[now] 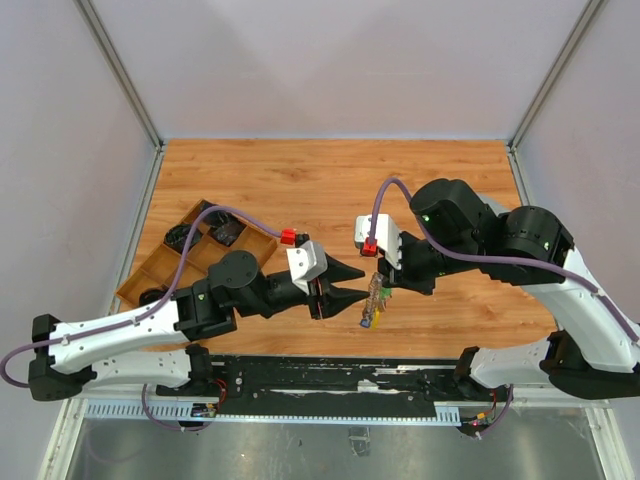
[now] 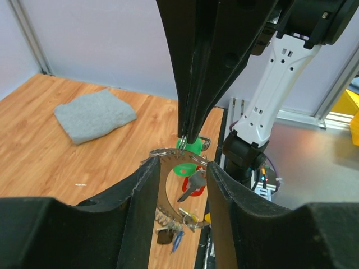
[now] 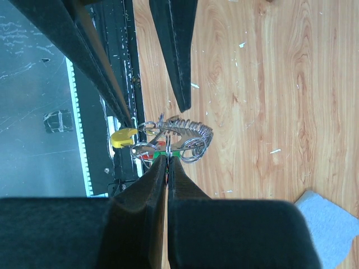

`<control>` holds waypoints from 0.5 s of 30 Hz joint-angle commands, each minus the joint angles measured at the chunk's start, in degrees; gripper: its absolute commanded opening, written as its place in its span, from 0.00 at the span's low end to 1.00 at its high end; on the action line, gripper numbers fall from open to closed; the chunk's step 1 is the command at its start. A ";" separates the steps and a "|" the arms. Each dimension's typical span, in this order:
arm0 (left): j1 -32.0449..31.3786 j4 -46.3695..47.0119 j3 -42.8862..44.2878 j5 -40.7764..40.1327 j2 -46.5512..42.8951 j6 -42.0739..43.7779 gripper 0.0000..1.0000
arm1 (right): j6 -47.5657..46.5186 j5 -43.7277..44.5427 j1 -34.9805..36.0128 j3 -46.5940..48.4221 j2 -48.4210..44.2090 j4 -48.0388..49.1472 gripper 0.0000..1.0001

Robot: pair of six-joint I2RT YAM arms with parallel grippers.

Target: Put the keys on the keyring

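R gripper clenched on keyring, pinching it at top. Ring + keys hang straight below R tips, off table. L gripper released: jaws apart, tips close by keyring, just under R tips. Ring not betw. L jaws; can't tell if it touches them. Green key head right under R tips, red one lower, yellow head off to side. Grey cloth flat on table, well away from R gripper.
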 commanded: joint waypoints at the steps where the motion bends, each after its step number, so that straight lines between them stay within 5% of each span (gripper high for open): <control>1: 0.16 0.27 2.85 0.49 1.35 1.16 0.45 | 0.03 -1.26 1.45 -0.10 -0.96 2.35 0.00; 15: 0.18 -0.97 4.76 1.56 4.13 1.58 0.34 | -0.07 -3.80 2.15 -1.72 -1.01 4.71 0.01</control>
